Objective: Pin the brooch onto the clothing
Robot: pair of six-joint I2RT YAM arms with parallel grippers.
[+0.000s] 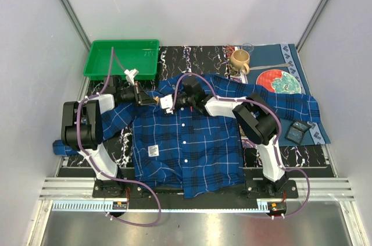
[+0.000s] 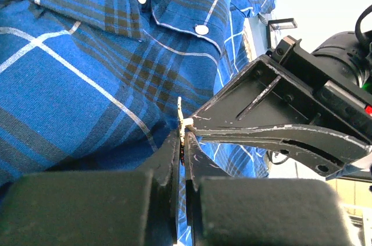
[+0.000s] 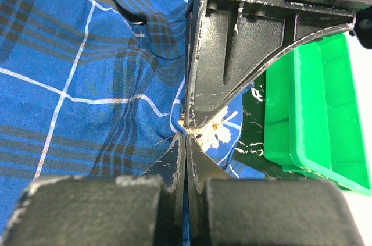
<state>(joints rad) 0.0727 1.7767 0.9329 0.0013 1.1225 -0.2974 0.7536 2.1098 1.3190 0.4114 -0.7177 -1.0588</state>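
The shirt (image 1: 186,147) lay spread on the counter (image 1: 192,57), collar toward the far side. Both pincers met near the collar, on the green tray (image 1: 122,60) side. My left pincer (image 2: 181,135) was closed, the brooch (image 3: 216,133) pinched edge-on at its tips against the plaid. My right pincer (image 3: 186,138) was closed tight too, tips touching the brooch; whether it gripped anything, I couldn't tell.

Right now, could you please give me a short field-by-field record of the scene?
shirt: spread flat, buttons facing up
brooch: at the shirt's far edge, where both grippers' tips meet
left gripper: shut on the brooch
right gripper: shut, tips against the fabric beside the brooch
green tray: behind the shirt, on the left arm's side
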